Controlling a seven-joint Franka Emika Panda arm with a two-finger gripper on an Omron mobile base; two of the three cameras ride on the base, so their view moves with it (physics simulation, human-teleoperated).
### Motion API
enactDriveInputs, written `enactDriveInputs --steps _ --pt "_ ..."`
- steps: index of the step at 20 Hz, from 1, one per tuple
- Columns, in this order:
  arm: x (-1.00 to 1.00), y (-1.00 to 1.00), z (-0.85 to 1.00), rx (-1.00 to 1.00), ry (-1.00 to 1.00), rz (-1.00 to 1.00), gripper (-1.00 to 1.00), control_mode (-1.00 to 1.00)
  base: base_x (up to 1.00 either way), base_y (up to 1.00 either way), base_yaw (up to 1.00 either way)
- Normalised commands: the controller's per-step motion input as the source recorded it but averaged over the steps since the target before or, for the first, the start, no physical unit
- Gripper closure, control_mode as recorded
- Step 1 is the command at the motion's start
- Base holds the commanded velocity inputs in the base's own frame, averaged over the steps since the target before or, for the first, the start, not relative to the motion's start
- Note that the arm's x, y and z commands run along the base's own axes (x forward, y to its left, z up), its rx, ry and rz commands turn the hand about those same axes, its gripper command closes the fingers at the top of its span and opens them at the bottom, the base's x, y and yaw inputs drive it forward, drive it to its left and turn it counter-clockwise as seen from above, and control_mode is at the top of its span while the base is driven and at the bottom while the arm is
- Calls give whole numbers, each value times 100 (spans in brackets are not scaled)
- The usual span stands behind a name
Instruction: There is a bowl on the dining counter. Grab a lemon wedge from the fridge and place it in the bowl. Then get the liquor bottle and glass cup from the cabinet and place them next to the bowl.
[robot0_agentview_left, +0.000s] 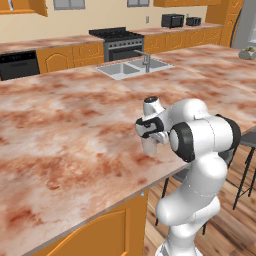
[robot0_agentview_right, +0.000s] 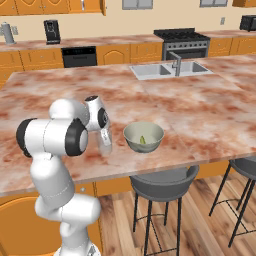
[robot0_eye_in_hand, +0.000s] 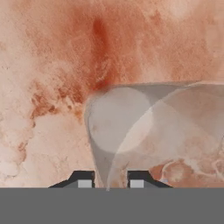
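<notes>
My end effector sits over the glass cup near the table's front edge; I cannot tell my grip. The bowl holds the lemon wedge just beside.

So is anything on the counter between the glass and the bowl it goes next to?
Nothing visible: in the right base view the glass stands under the gripper, with bare counter between it and the bowl.
</notes>
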Motion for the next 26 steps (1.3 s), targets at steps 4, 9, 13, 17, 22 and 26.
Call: enactDriveInputs --steps 4,9,13,17,22,26 --pt "-47 0 -18 0 -22 0 -100 -100 0 0 0" --pt "-44 -1 15 0 -14 0 -100 -100 0 0 0" --pt "-20 -19 68 0 -10 0 -100 -100 0 0 0" --pt "-38 -15 88 0 -18 0 -100 -100 0 0 0" --pt "-45 0 94 4 -16 4 -100 -100 0 0 0" --pt "-45 16 88 10 -12 1 -100 -100 0 0 0"
